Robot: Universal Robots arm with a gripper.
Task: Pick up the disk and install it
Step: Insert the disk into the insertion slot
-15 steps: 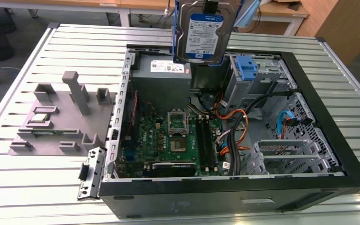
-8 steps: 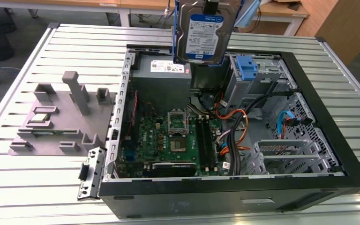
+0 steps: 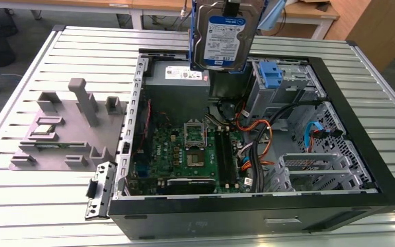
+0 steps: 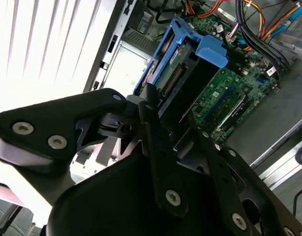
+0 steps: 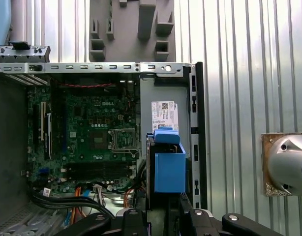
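The disk is a silver drive with a white-and-blue label and blue rails. It hangs upright above the back of the open computer case in the exterior view. My gripper is shut on it from above, with a black finger against each side. In both wrist views the disk shows edge-on, its blue rail over the grey power-supply box and the motherboard. It sits clear of the case, touching nothing but the gripper.
A blue plastic latch stands at the drive bay, to the exterior view's right of the disk. Orange and blue cables cross the case. A grey fixture block lies on the slatted metal table at the exterior view's left.
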